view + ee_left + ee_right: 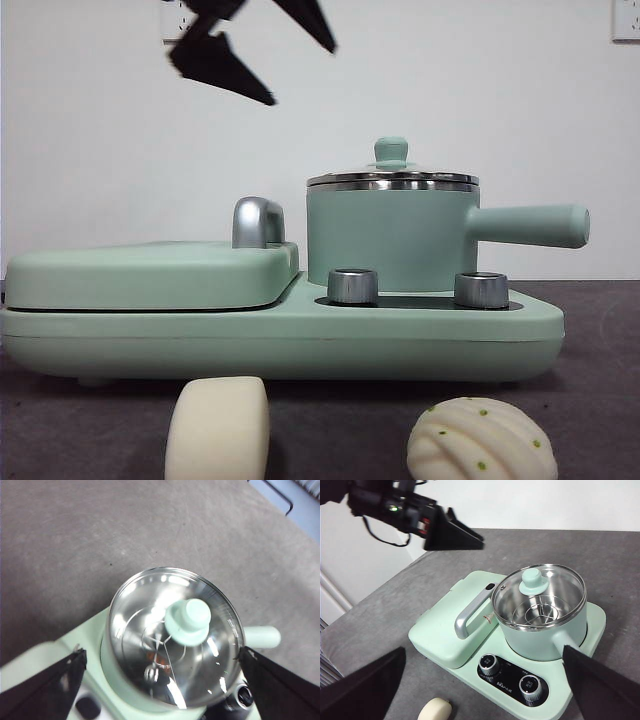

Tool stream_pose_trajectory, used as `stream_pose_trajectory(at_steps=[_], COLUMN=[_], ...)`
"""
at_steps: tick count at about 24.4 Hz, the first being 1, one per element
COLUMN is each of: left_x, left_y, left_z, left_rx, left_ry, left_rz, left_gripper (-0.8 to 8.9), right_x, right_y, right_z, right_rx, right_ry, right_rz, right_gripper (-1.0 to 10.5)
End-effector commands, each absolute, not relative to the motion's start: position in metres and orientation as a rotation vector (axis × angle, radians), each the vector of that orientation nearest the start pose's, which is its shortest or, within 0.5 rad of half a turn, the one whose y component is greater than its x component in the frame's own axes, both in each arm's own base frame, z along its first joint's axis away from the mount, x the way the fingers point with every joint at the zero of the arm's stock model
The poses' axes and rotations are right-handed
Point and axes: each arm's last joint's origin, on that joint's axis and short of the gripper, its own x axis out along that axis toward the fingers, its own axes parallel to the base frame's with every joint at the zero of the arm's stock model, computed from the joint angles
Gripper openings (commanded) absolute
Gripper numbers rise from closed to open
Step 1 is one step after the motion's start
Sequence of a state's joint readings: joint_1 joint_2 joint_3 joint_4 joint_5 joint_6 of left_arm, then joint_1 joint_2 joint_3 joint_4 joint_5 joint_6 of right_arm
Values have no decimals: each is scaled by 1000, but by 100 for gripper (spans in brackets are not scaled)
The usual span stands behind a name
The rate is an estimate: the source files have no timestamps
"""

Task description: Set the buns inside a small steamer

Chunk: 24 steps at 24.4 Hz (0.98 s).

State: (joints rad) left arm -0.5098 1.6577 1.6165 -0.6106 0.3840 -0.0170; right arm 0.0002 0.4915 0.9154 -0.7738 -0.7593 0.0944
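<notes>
Buns lie on the grey table (600,330) in front of the cooker base (300,335), outside any container: we see the smooth bun (218,428) standing below the griddle (150,272), and the ridged bun (482,440), with green specks, below the steamer (390,235). The two are well apart. In the right wrist view only the smooth bun shows.

We note the steamer sits on the base behind two steel knobs (353,285), handle (530,225) pointing sideways. Its glass lid (540,592) is on, with the green knob (189,621) at the centre. Through the glass we see a steel rack (537,612) inside; no bun is in the pot.

Left gripper (160,665) hangs above and to the left of the steamer, jaws spread wide, touching nothing. Right gripper (485,680) is high over the table's near edge, jaws likewise wide apart and holding nothing.
</notes>
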Motion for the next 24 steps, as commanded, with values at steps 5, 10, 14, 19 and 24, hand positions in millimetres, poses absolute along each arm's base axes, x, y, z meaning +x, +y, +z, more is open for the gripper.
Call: stream_pose_trajectory(at_steps=[5,10,14,19,24], left_x=[318,316,322,327,326], left_y=[-235,-267,-281,-286,-286], left_z=[352,335,315,306,306], left_rx=[213,245,251,233,235], left_ry=[595,565,600,609,613], left_rz=[-903,-948,-954,-949,-949], left_gripper=[490,453,432,415,301], right_x=[68,68,68,68,68], right_y=[20,20,20,20,20], right_z=[358,358,358,357,357], right_rx=[223,223,223,225,226], right_ry=[353,353,353,358,359], right_rz=[738,738,738,738,737], right_gripper=[501,501,501,501,501])
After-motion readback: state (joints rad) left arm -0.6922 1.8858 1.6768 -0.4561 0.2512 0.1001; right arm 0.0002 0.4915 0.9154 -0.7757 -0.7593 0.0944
